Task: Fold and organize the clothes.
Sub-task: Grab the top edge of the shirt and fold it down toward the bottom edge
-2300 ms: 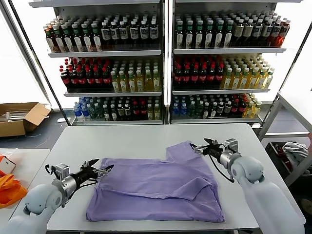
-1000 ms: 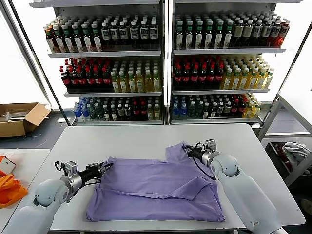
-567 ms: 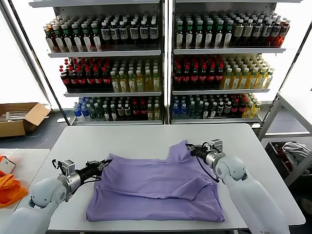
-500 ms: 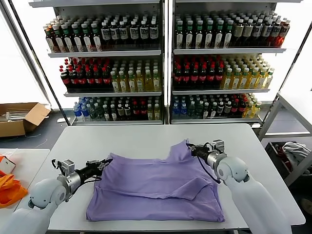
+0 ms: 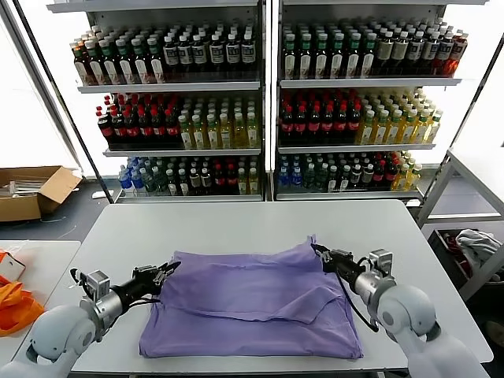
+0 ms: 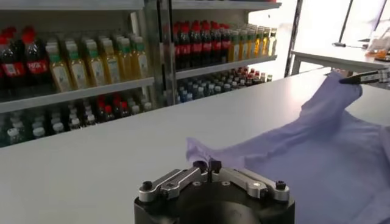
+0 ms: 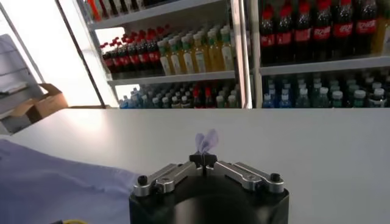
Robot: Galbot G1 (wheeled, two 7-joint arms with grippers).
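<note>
The lavender T-shirt lies spread on the white table. Its far edge is raised and stretched between my two grippers. My left gripper is shut on the shirt's far left corner. In the left wrist view, that gripper pinches the cloth edge and the shirt spreads beyond it. My right gripper is shut on the far right corner. In the right wrist view, a small tuft of lavender cloth sticks out between the closed right gripper.
Shelves of bottles stand behind the table. An orange fabric lies on a side table at the left, with a cardboard box on the floor beyond. A whitish cloth heap sits by a metal rack at the right.
The left gripper closed on the shirt's left corner. The right gripper carried the raised sleeve part nearer and to the right, and the far edge now stretches between both grippers.
</note>
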